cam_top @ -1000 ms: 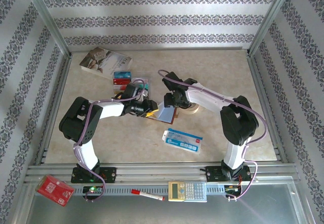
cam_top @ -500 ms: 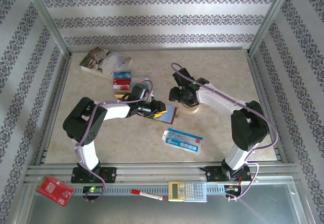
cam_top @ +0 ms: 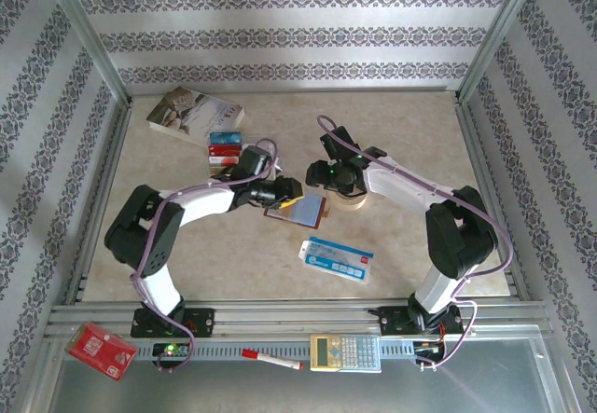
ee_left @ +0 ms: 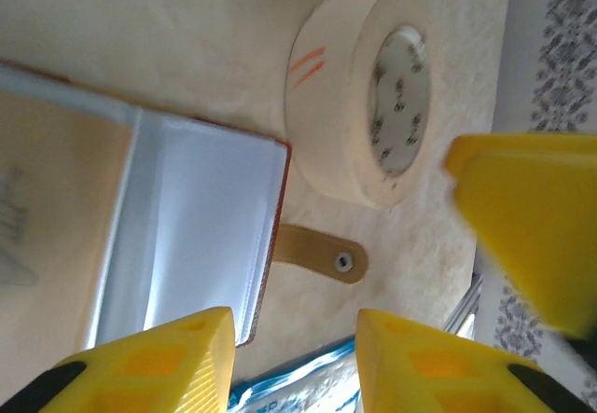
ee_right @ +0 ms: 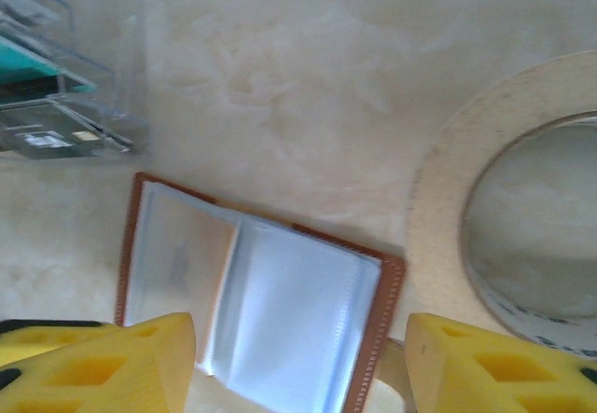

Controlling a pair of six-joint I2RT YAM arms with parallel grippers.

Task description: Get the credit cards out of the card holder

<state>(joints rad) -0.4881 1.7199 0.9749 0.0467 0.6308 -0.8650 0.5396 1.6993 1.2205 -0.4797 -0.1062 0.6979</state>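
The card holder [cam_top: 300, 210] lies open on the table, reddish-brown outside with pale blue sleeves; a faint tan insert shows in its left sleeve [ee_right: 177, 262]. Its strap [ee_left: 322, 253] sticks out toward the tape roll. My left gripper [cam_top: 280, 193] hovers over the holder's back edge, open and holding nothing, with its yellow fingertips [ee_left: 154, 362] either side of bare table. My right gripper [cam_top: 326, 176] hangs open above the holder [ee_right: 270, 315], and it too holds nothing. Credit cards [cam_top: 225, 149] sit stacked in a clear tray behind the left arm, a teal one [ee_right: 37, 68] among them.
A roll of masking tape [cam_top: 354, 196] lies just right of the holder. A blue-and-white packet [cam_top: 337, 257] lies in front, and a book [cam_top: 194, 113] at the back left. A red packet [cam_top: 101, 350], a pen [cam_top: 272, 359] and a calculator [cam_top: 345, 351] rest on the near rail.
My right gripper has pulled back from the holder toward the tape roll. The left gripper slid right along the holder, then up and slightly back. The holder now lies uncovered.
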